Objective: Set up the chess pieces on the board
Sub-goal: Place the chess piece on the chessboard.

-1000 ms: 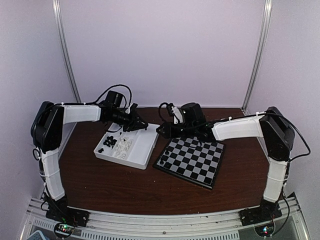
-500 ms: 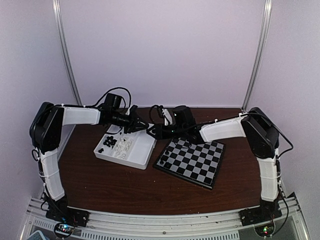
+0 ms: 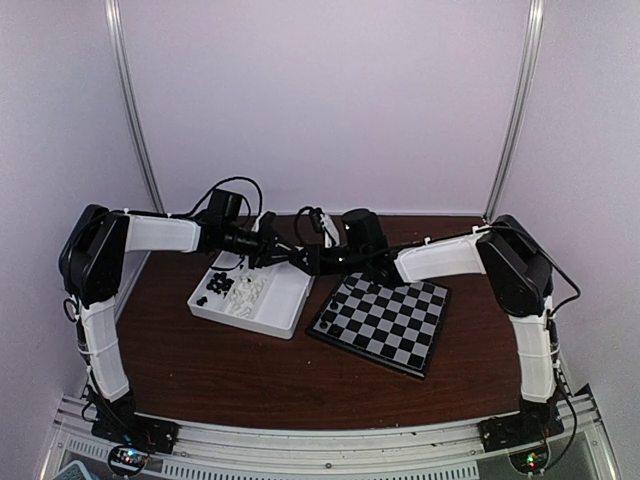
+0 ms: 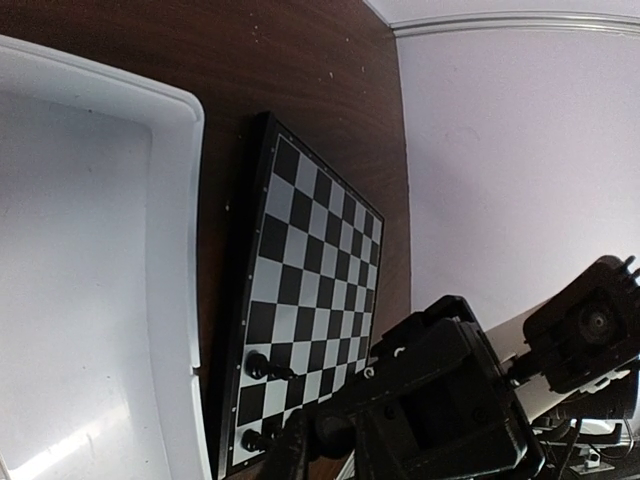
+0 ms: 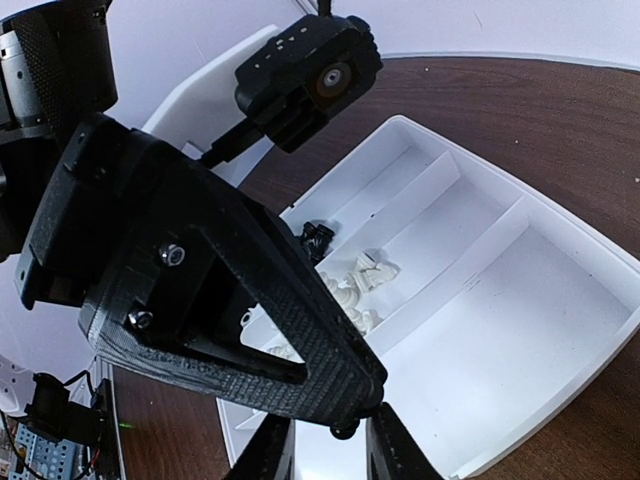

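The board (image 3: pixel 385 318) lies right of the white tray (image 3: pixel 290 300). In the left wrist view two black chess pieces (image 4: pixel 265 366) stand on the board's (image 4: pixel 300 260) edge squares nearest the tray. Both grippers meet tip to tip above the tray's right compartment. My left gripper (image 3: pixel 280 252) is shut on a small black chess piece (image 5: pixel 345 431) that pokes out of its tip. My right gripper (image 5: pixel 330 452) is open, and that piece and the left gripper's tip sit between its fingers (image 5: pixel 268 450). Loose white pieces (image 5: pixel 365 275) and black pieces (image 5: pixel 318 237) lie in the tray's left compartments.
The divided tray (image 5: pixel 520 330) has a bare right compartment under the grippers. Brown table runs in front of the tray and board. The right arm (image 3: pixel 440 260) reaches across the board's far edge. Walls and metal posts close in the back.
My right arm swung left from over the board's far corner to the left gripper above the tray, and its jaws narrowed. The left gripper barely moved.
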Robot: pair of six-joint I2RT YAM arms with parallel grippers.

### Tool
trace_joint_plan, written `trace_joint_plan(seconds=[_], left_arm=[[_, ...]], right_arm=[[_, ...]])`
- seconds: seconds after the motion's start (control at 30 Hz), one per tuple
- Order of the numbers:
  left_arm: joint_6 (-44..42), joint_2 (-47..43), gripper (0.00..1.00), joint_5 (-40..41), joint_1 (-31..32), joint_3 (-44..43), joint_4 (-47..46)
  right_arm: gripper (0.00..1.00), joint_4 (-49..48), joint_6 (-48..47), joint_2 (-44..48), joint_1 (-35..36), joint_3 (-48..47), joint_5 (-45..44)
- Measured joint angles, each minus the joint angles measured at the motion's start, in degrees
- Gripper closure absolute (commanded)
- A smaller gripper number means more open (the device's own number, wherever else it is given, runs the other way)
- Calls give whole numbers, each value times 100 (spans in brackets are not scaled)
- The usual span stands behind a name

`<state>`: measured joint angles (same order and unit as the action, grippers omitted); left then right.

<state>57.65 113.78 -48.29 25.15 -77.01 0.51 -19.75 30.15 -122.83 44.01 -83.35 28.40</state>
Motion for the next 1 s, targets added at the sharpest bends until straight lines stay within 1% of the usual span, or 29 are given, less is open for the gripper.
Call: trace_joint_plan(seconds=[0.1, 0.27, 0.37, 0.4, 0.53, 0.57, 0.63, 0.8, 0.83, 0.93, 1.0], left_arm=[[22, 0, 84, -28, -2, 15, -50], [101, 0, 84, -42, -13, 96, -153], [142, 0, 84, -59, -20, 146, -229], [155, 0, 84, -68, -22, 166, -249], [208, -2, 83, -70, -35, 232, -317], [216, -2, 83, -70, -35, 243, -350], [236, -2, 83, -72, -35, 254, -378], [280, -24, 83, -125, -28, 271, -417], [293, -33, 83, -127, -28, 275, -428], [299, -55, 83, -120, -31, 291, -437], [304, -63, 83, -114, -33, 306, -457]], right_arm=[[75, -22, 11, -33, -4, -17, 4], [80, 0, 22, -92, -4, -70, 2], [90, 7, 22, -105, -7, -72, 0], [90, 20, 35, -116, -7, -74, -11], [90, 33, 55, -151, -15, -83, -11], [88, 33, 57, -153, -15, -83, -13], [79, 33, 61, -153, -15, -83, -13], [74, 22, 94, -162, -11, -85, -17], [74, 20, 103, -164, -11, -85, -20], [85, 4, 118, -177, -11, -107, -15], [87, -20, 136, -184, -4, -122, 2]])
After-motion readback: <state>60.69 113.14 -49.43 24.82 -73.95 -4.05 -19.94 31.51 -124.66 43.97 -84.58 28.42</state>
